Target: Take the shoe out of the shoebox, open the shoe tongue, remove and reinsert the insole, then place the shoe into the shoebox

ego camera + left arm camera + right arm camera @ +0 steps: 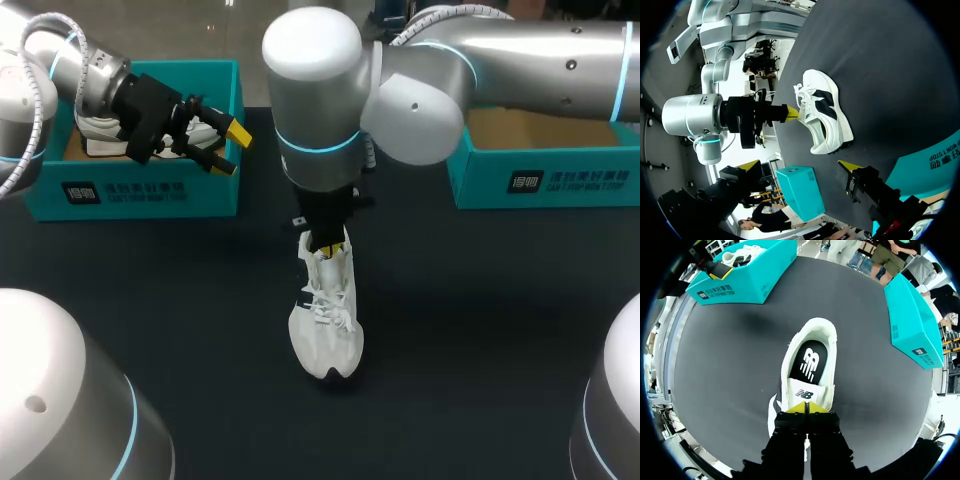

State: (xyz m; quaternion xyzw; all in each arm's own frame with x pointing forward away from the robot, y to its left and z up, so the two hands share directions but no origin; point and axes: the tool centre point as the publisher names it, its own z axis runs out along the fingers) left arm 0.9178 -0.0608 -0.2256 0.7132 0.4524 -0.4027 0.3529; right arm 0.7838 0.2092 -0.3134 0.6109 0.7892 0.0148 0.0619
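White shoe (325,320) upright at frame centre on black table (480,330) | tongue (807,392) pinched by right gripper (807,409) | left gripper (232,150) spread, upper left | step judged: tongue opening | next: insole (810,362) to be grasped

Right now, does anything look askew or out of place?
Nothing stands out: the shoe stands upright on its sole mid-table, insole flat inside, right gripper pinching its tongue, left gripper open over the left shoebox.

Overhead, the right arm (320,100) partly hides its claw (806,409) and shoe (325,320) heel.
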